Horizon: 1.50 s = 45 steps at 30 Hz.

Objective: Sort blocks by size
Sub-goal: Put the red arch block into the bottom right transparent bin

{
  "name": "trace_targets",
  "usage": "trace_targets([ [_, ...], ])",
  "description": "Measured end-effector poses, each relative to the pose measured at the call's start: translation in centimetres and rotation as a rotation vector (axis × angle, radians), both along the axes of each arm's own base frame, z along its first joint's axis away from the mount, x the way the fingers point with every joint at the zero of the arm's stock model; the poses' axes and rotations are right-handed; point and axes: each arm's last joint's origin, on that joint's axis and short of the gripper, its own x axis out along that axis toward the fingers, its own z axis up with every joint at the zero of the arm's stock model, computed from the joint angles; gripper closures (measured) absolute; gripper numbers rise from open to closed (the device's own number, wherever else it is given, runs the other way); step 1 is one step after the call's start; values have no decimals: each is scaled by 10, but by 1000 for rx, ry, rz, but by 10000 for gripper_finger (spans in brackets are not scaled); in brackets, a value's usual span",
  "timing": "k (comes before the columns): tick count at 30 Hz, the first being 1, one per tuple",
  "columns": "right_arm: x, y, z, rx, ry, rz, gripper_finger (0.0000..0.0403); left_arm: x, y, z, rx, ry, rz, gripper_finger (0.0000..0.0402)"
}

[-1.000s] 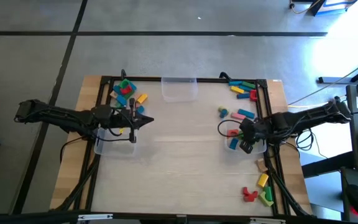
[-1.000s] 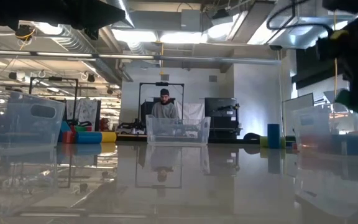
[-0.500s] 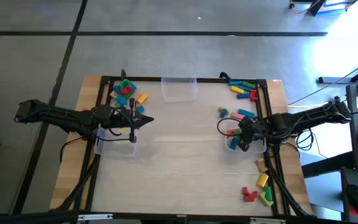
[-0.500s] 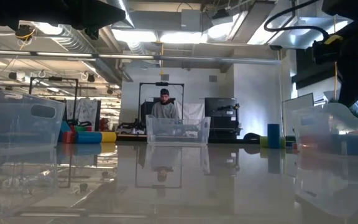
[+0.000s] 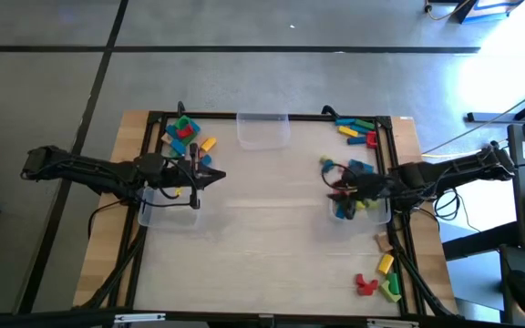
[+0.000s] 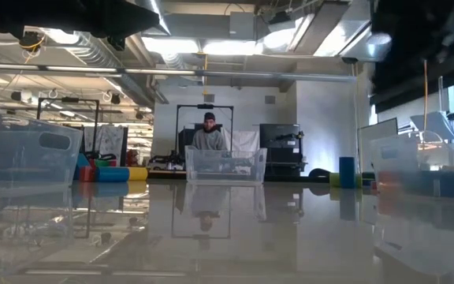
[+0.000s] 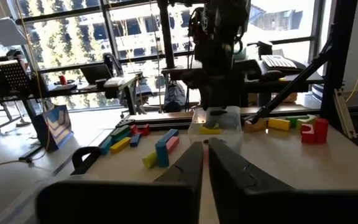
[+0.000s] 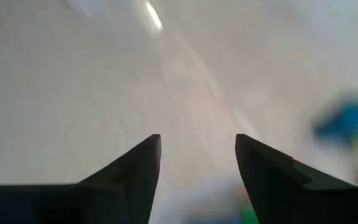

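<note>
Hovering over the clear plastic bin (image 5: 167, 208) at the table's left edge, the left gripper (image 5: 210, 177) keeps its fingers pressed together beside a heap of small coloured toy blocks (image 5: 188, 138). Across the table, the right gripper (image 8: 197, 155), fingers spread and empty, hangs above its bin (image 5: 358, 210), where a careless swing could knock nearby blocks (image 5: 355, 130) off. The left wrist view shows loose bars (image 7: 160, 147) lying short of that bin.

Robotics lab: exposed ducts (image 6: 93, 51), equipment racks (image 6: 203, 130)

I see bright ceiling lights (image 6: 211, 46) mirrored as glare on the glossy tabletop (image 6: 227, 229). My right wrist view is heavily motion-blurred. Daylight pours through windows (image 7: 92, 37) in the left wrist view, and the overhead is unevenly lit.
</note>
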Motion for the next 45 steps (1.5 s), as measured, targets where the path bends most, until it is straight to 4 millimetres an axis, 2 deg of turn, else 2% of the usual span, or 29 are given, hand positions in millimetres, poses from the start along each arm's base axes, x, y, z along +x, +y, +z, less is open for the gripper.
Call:
trace_targets([
  [6, 30, 6, 10, -179, -182, 112, 187, 0, 14, 1, -37, 35, 104, 285],
  [9, 43, 8, 7, -235, -204, 141, 187, -1, 26, 10, -56, 112, 259, 242],
  [13, 62, 13, -1, -279, -223, 166, 187, -6, 41, 24, -76, 197, 460, 211],
  [17, 82, 17, -14, -342, -221, 195, 187, -12, 57, 33, -71, 277, 640, 204],
  [25, 115, 23, -42, -394, -252, 187, 187, -9, 95, 26, -148, 459, 863, 204],
  [32, 131, 27, -69, -348, -227, 177, 187, -4, 135, 17, -272, 609, 1048, 204],
  [38, 136, 29, -85, -324, -191, 168, 187, -3, 165, -2, -385, 695, 1177, 204],
  [45, 139, 29, -87, -312, -212, 158, 187, -5, 192, -34, -502, 767, 1295, 204],
])
